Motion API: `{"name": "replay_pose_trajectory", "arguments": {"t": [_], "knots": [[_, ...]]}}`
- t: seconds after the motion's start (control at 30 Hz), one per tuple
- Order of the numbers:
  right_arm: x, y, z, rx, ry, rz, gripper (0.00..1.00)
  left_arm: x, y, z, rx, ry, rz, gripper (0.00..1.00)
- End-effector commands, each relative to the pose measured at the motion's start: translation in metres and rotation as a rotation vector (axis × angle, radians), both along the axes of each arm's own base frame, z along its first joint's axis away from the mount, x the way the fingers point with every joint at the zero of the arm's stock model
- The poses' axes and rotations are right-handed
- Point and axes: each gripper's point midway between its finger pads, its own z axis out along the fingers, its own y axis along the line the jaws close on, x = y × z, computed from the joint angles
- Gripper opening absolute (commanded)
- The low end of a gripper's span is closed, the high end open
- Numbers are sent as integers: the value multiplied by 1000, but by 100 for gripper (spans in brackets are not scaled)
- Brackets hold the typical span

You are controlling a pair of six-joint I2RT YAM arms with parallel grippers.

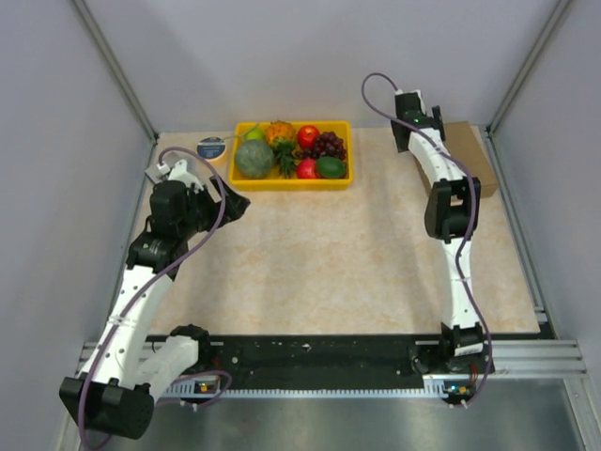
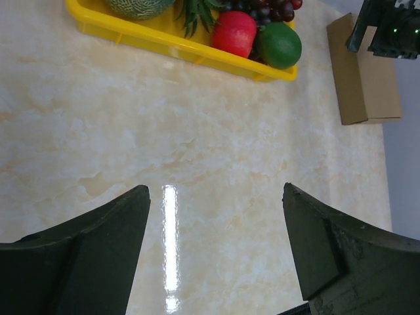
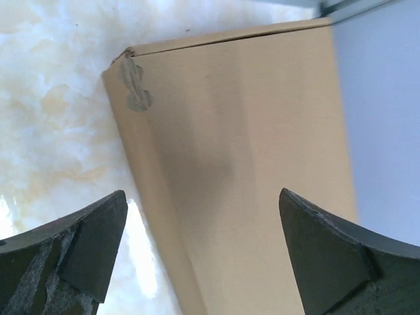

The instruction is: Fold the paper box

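- Top external view: the table (image 1: 357,263) holds everything. My right arm reaches to its far right corner and my left arm bends at the left side.
- The yellow tray (image 1: 282,184) of fruit sits at the far edge and has no part in this.
- The paper box (image 1: 476,158) lies flat in that far right corner, close to the side wall. It looks already closed into a shallow box, so I judge the work is near its end.
- My right gripper (image 3: 202,200) hangs over the box with its jaws spread wide and empty. One finger is over the table just beside the box's long side, the other over the top face toward the wall. I cannot tell whether either one touches.
- To finish well, I should come down square, press the lid flat instead of pinching it, and keep clear of the wall.
- My left gripper (image 2: 216,189) is also wide and empty, over bare table and well apart from the box.
- A small notch (image 3: 134,88) marks the far left corner seam, which is worth checking for a gap.
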Motion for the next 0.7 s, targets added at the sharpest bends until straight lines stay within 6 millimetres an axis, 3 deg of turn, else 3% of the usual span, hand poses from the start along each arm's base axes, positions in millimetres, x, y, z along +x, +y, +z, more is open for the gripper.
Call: {"name": "replay_pose_trajectory", "arguments": {"t": [0.0, 0.03, 0.1, 0.13, 0.2, 0.23, 0.27, 0.3, 0.33, 0.37, 0.4, 0.43, 0.47, 0.5, 0.53, 0.57, 0.63, 0.67], "knots": [[-35, 1, 171, -108, -225, -21, 98, -19, -9, 46, -17, -136, -85, 87], [-65, 8, 196, -84, -254, -25, 98, -23, -8, 49, -17, -154, -87, 87], [-99, 23, 209, 7, -280, 4, 98, -37, -6, 53, -8, -186, -97, 88], [-135, 38, 209, 102, -292, 21, 98, -42, -8, 55, -13, -192, -112, 88], [-172, 68, 202, 281, -292, 104, 98, -54, -10, 55, -13, -197, -141, 88], [-196, 79, 166, 360, -220, 113, 98, -61, -14, 55, -25, -195, -175, 88], [-225, 89, 195, 454, -298, 173, 98, -65, -17, 56, -30, -199, -193, 88], [-242, 105, 189, 542, -281, 236, 98, -72, -19, 58, -38, -212, -209, 88], [-265, 107, 163, 584, -238, 231, 99, -78, -20, 57, -44, -208, -220, 88], [-289, 105, 182, 628, -301, 252, 99, -83, -23, 58, -57, -216, -244, 88], [-305, 101, 185, 656, -327, 249, 99, -91, -24, 59, -61, -239, -261, 89], [-321, 97, 168, 673, -311, 236, 99, -94, -25, 59, -62, -253, -269, 88], [-335, 93, 169, 676, -320, 251, 99, -101, -24, 64, -62, -285, -273, 89], [-360, 87, 187, 699, -395, 302, 99, -103, -23, 63, -58, -291, -275, 89], [-372, 80, 195, 673, -424, 330, 99, -106, -23, 65, -58, -302, -277, 89], [-399, 65, 216, 668, -518, 345, 99, -111, -23, 74, -54, -338, -290, 89], [-427, 47, 252, 641, -638, 372, 99, -118, -23, 92, -40, -392, -302, 89], [-441, 39, 269, 635, -694, 381, 99, -128, -21, 115, -34, -444, -302, 90]]}}
